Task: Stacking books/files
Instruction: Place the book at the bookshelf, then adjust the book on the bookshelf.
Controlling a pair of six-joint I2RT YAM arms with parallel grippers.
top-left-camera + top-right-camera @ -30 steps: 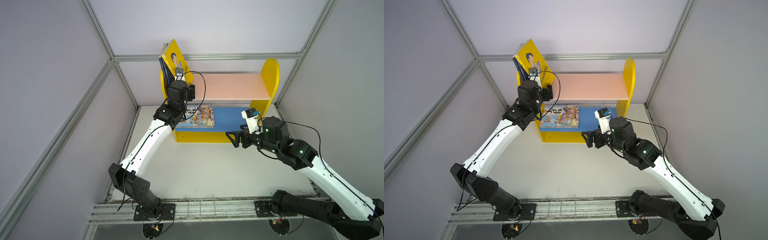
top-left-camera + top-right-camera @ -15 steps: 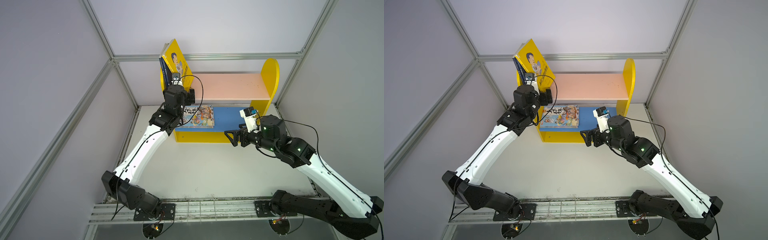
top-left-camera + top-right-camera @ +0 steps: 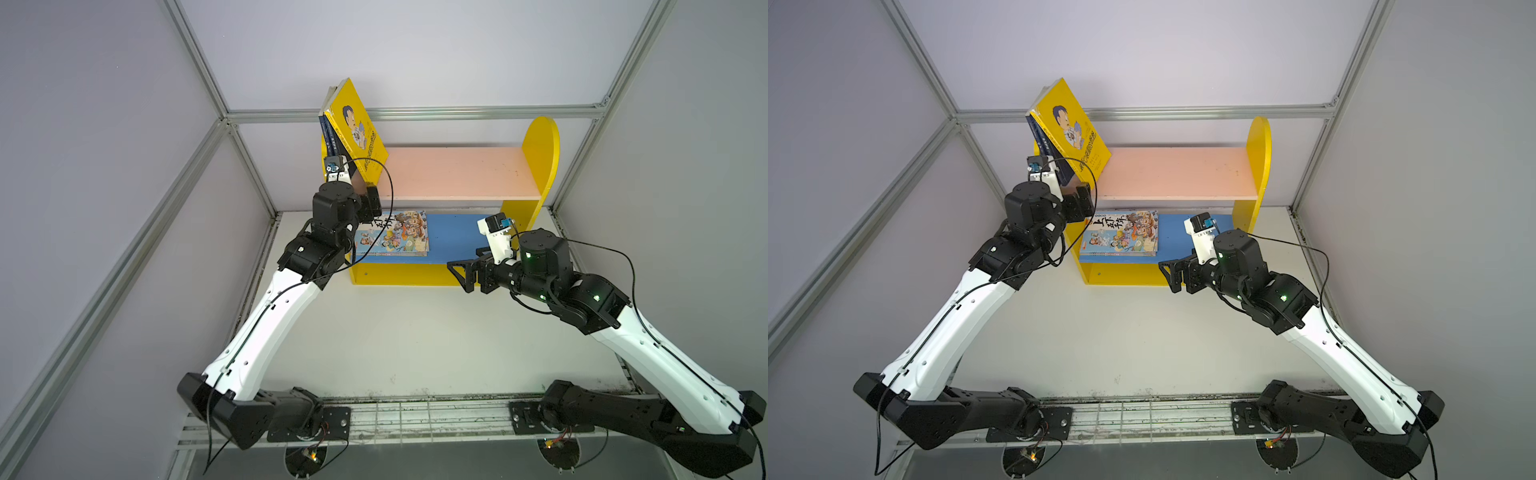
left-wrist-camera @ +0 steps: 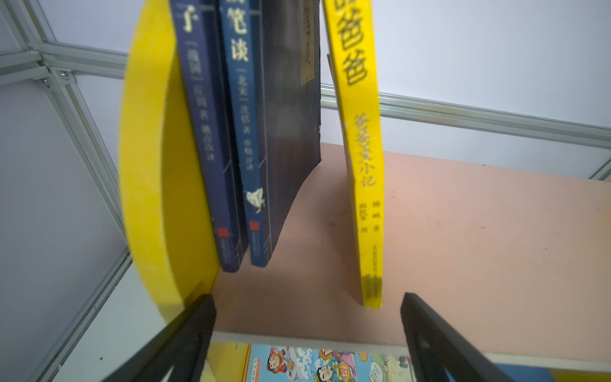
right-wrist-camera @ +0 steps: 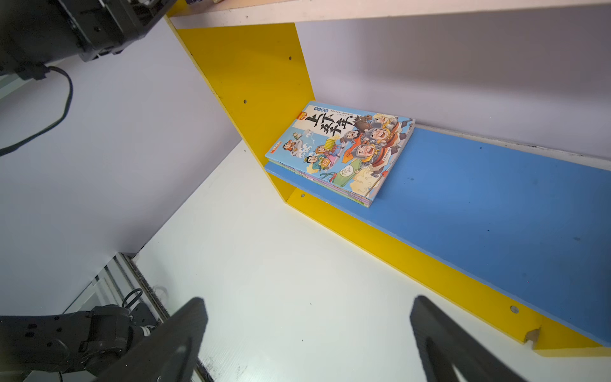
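A yellow cartoon-boy book (image 3: 355,129) (image 3: 1073,129) leans against two navy books (image 3: 328,135) at the left end of the pink top board. In the left wrist view the yellow book's spine (image 4: 360,148) stands apart from the navy spines (image 4: 231,132) at its foot. My left gripper (image 3: 370,201) (image 4: 305,297) is open at the board's front edge, holding nothing, with the yellow spine's foot just ahead of it. A stack of cartoon-cover books (image 3: 395,235) (image 5: 344,148) lies flat on the blue lower board. My right gripper (image 3: 465,274) (image 5: 307,304) hangs open and empty over the table in front of the shelf.
The shelf has yellow side panels (image 3: 540,158), a pink top board (image 3: 457,172) and a blue lower board (image 3: 457,237). It stands at the back of the white table (image 3: 395,332), between grey walls with aluminium frame bars. The left arm's cable loops in front of the book stack.
My left gripper has drawn back from the yellow book, toward the front and slightly left. The yellow book stays leaning on the navy books. The right arm has hardly moved.
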